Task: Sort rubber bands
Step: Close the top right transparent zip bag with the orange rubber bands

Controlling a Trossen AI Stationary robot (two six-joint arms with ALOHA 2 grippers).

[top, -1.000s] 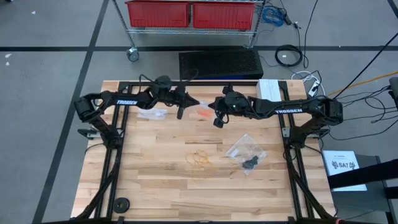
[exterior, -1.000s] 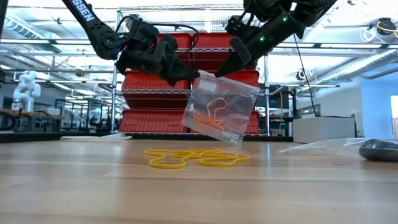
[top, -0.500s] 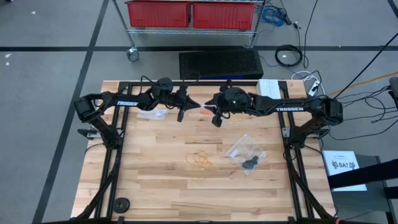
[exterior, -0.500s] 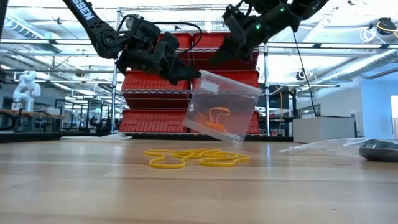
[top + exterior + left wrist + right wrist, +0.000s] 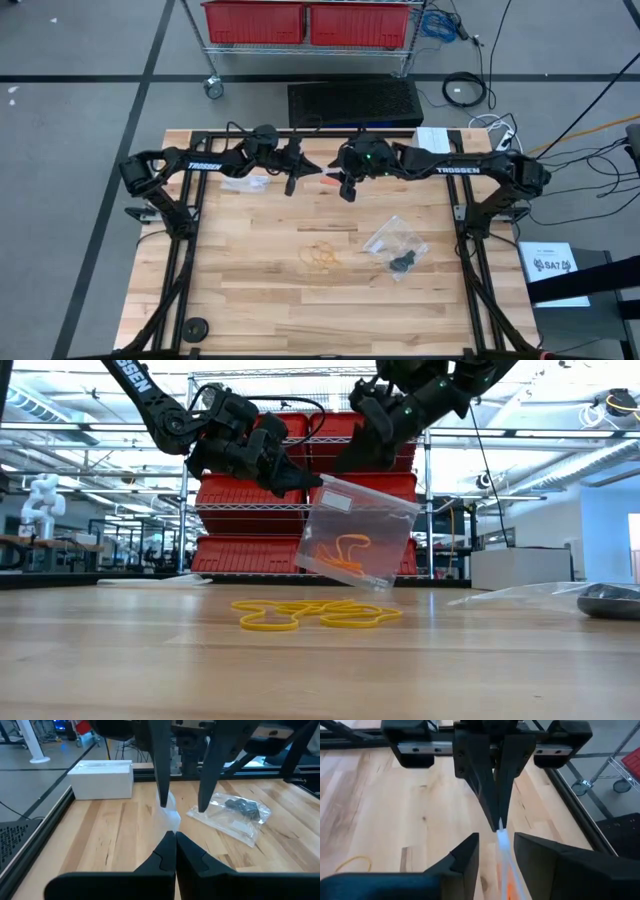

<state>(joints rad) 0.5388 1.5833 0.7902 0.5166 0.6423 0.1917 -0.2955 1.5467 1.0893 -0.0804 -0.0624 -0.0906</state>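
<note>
Left gripper (image 5: 300, 478) is clamped on the top corner of a clear bag (image 5: 358, 532), which hangs tilted above the table (image 5: 260, 290). Its fingers meet on the bag's edge in the left wrist view (image 5: 170, 840). From above, that gripper (image 5: 318, 167) sits near the table's far edge, left of centre.

Right gripper (image 5: 352, 460) hovers just above the bag's upper edge. The right wrist view shows its fingers (image 5: 470, 852) apart, straddling the bag's rim without closing on it. High view puts it (image 5: 346, 192) just right of the left gripper.

Only the low view shows the hanging bag's contents: orange rubber bands (image 5: 340, 552) gathered in its lower part. High view gives just an orange smear between the grippers.

On the table near centre: a loose cluster of yellow-tan rubber bands (image 5: 321, 257), lying flat in the low view (image 5: 310, 615). Right of them, a second clear bag (image 5: 393, 240) lies flat with black rubber bands (image 5: 402, 262) at its near end; the left wrist view (image 5: 241, 806) shows them as a dark clump inside the plastic.

Another flat plastic bag (image 5: 245, 183) lies beneath the left arm; contents not discernible.
</note>
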